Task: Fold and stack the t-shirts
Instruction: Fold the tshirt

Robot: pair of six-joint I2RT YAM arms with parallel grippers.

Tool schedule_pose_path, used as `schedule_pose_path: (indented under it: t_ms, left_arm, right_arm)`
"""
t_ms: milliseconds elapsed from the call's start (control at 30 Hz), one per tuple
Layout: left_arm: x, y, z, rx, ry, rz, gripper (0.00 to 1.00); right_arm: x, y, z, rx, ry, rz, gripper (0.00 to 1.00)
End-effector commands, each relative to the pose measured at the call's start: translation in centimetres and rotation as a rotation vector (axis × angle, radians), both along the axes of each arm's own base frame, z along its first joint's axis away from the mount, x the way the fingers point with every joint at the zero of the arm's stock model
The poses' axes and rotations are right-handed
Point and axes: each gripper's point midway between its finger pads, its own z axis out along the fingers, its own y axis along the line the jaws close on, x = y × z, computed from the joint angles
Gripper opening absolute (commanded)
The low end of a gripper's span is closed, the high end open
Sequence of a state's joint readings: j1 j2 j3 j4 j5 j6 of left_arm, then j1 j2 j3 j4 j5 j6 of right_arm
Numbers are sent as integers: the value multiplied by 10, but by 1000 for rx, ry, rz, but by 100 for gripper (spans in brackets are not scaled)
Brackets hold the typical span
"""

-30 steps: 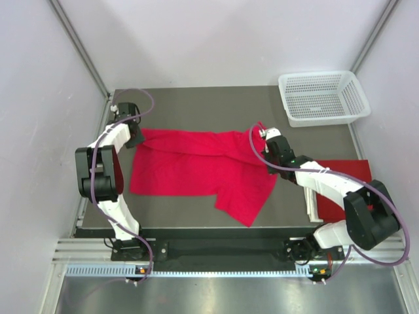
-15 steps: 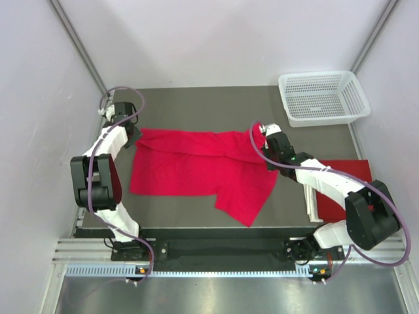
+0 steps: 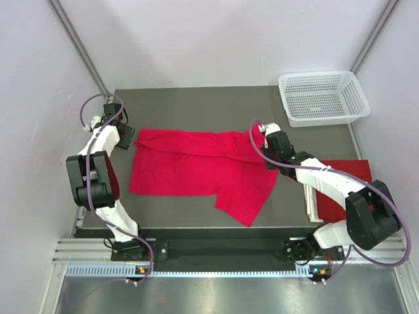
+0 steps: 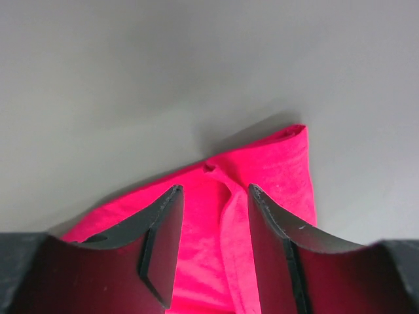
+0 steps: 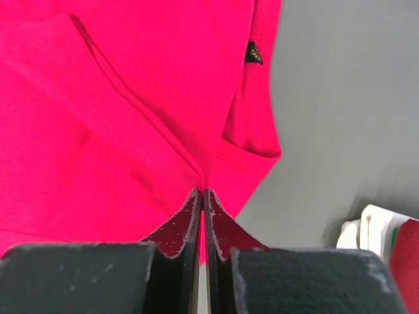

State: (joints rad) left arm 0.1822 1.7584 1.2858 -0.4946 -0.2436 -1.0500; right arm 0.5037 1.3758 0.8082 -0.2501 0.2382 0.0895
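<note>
A bright red t-shirt (image 3: 196, 167) lies spread out but rumpled on the dark table, its lower right part hanging toward the front. My left gripper (image 3: 126, 136) is open at the shirt's far left corner. In the left wrist view the corner (image 4: 262, 170) lies between and below the open fingers (image 4: 163, 229), which grip nothing. My right gripper (image 3: 263, 139) is shut on a pinched fold of the shirt's right edge (image 5: 203, 186). A second red t-shirt (image 3: 347, 171) lies folded at the right, partly under my right arm.
A white mesh basket (image 3: 322, 98) stands at the back right corner. A white flat thing (image 3: 313, 204) lies under the folded shirt; its edge shows in the right wrist view (image 5: 370, 226). Bare table (image 3: 196, 104) lies behind the shirt. Walls close in on both sides.
My left arm has swung left and back, and its gripper has turned and opened wider. The right arm and the shirt have hardly moved.
</note>
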Motion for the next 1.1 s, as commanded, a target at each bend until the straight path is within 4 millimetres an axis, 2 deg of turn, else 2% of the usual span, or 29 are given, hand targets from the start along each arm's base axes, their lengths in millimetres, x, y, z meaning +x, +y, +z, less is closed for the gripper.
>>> schedule_pose_path:
  t_ms: [0,133,433,533,800,1067]
  left_arm:
    - [6,-13,-19,-91,-14,17,49]
    - [6,-17,-32,-122,5,28,49]
    - [9,-9,-38,-99,12,55,44]
    - [8,-10,-41,-102,21,59,46]
    - [2,-4,-31,-111,-14,165,45]
    - [9,-1,-25,-123,-54,209,45]
  right_arm:
    - [15,10,25,31,-61,13,1]
    - [15,11,23,33,-57,19,1]
    - [14,12,20,30,-51,23,1]
    - [14,12,19,28,-46,25,1]
    - [15,13,22,34,-50,25,1]
    - [14,13,21,32,-47,28,1]
